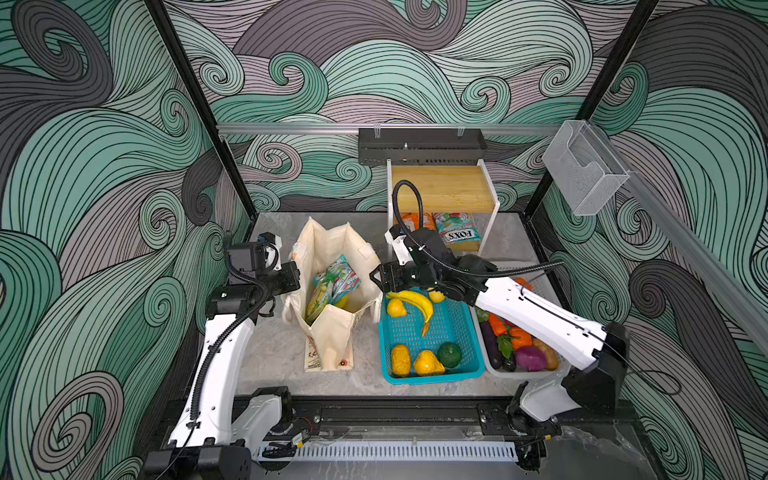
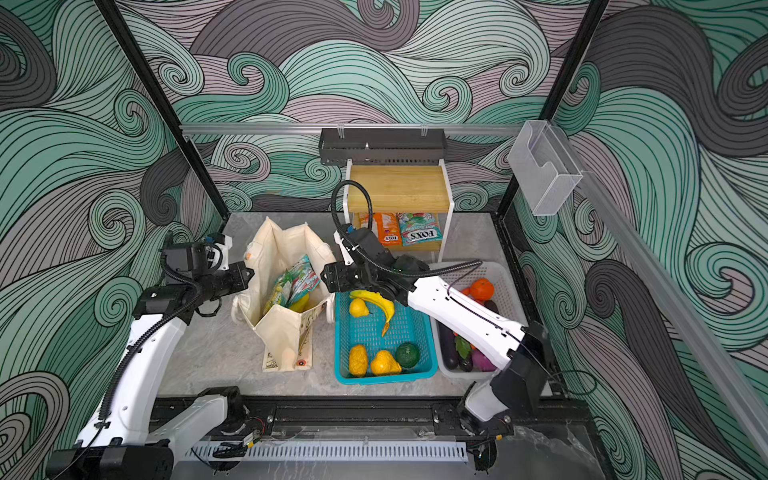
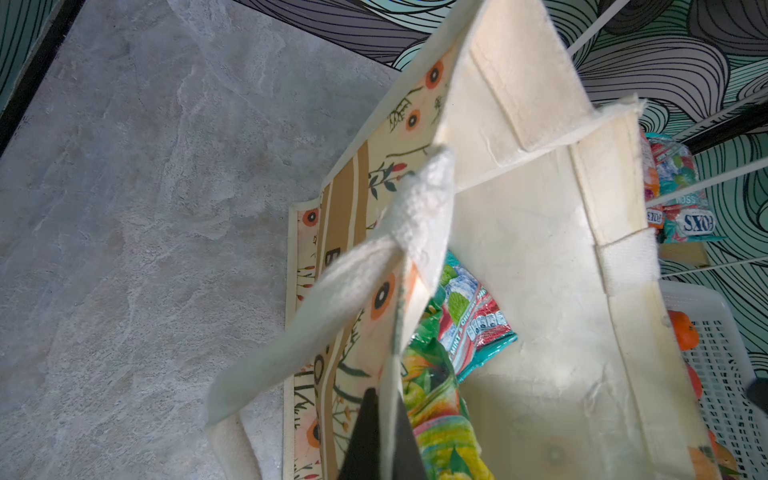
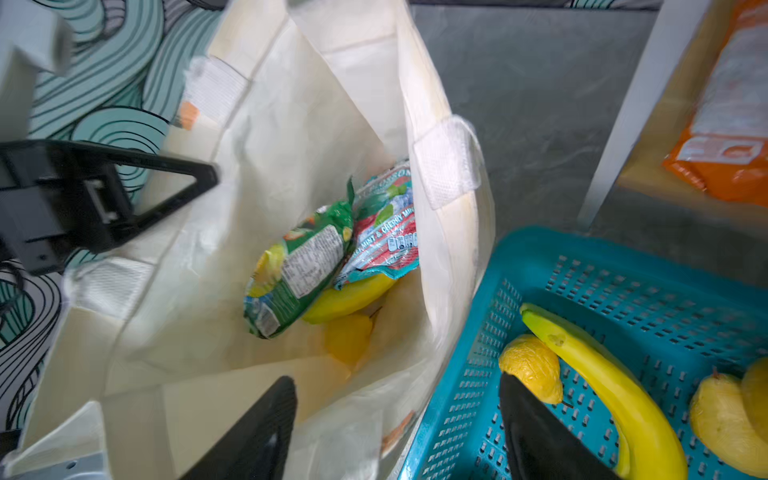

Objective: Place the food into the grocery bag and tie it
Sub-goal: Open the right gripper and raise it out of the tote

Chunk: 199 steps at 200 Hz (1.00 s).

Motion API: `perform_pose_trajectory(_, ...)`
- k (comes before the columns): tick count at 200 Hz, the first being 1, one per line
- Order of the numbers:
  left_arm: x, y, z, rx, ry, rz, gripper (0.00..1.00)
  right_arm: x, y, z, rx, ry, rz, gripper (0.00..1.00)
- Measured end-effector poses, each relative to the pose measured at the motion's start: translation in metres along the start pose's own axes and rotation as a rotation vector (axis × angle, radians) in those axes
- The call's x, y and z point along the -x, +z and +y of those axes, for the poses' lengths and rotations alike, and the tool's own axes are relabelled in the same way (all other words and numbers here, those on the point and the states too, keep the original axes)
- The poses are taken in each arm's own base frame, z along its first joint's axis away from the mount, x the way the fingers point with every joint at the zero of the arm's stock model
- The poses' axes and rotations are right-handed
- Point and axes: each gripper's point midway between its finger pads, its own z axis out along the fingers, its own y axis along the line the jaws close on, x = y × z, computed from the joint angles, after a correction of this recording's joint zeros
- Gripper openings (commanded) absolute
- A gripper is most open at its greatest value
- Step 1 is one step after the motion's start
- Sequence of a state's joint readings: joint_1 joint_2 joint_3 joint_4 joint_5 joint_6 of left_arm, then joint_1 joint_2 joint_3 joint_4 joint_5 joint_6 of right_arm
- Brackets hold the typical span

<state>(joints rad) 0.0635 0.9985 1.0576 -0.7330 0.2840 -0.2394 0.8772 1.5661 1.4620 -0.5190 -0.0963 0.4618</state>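
In both top views your cream floral canvas grocery bag (image 1: 320,245) stood upright on the grey table (image 1: 274,365) with glossy snack packets (image 1: 334,282) inside. Yellow fruit (image 1: 401,360) lay in the teal plastic basket (image 1: 428,378), so packing and tying were unfinished. The left wrist view showed your left claw (image 3: 382,399) pinching the bag's rim. Only the right wrist view showed your right claw (image 4: 395,395) wide and empty, and a yellow banana (image 4: 349,299) under the packets.

Grocery bag (image 1: 332,340): cream canvas, floral print, stood upright, mouth spread open. Green packet (image 4: 299,274) and teal-red packet (image 4: 386,237) leaned inside, laid over banana (image 4: 353,297) and yellow fruit (image 4: 347,340) at bag bottom.
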Motion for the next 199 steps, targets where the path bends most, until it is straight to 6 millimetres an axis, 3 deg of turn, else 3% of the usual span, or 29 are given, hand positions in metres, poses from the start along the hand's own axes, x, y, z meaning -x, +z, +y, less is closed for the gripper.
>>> perform_pose_trajectory(30,-0.001,0.0,0.003,0.018,-0.002,0.001,0.0,-0.025,0.038,-0.003,0.02,0.036,0.091,0.15)
perform_pose_trajectory(50,0.0,0.0,0.006,0.037,-0.004,-0.003,0.0,-0.028,0.039,-0.003,0.026,0.042,0.092,0.0)
perform_pose_trajectory(84,0.008,-0.016,0.011,0.098,-0.031,-0.015,0.0,-0.022,0.025,0.002,0.03,0.019,0.081,0.0)
perform_pose_trajectory(127,0.046,-0.078,0.017,0.269,-0.037,-0.103,0.0,0.009,-0.013,0.015,0.05,-0.019,0.009,0.0)
perform_pose_trajectory(148,0.058,-0.099,0.016,0.3,-0.033,-0.148,0.0,0.025,-0.03,0.022,0.062,-0.031,-0.03,0.0)
perform_pose_trajectory(165,0.059,-0.098,0.016,0.305,-0.035,-0.136,0.0,0.037,-0.04,0.03,0.082,-0.041,-0.058,0.0)
perform_pose_trajectory(199,0.049,-0.075,0.016,0.274,-0.043,-0.046,0.0,0.045,-0.042,0.039,0.106,-0.046,-0.044,0.0)
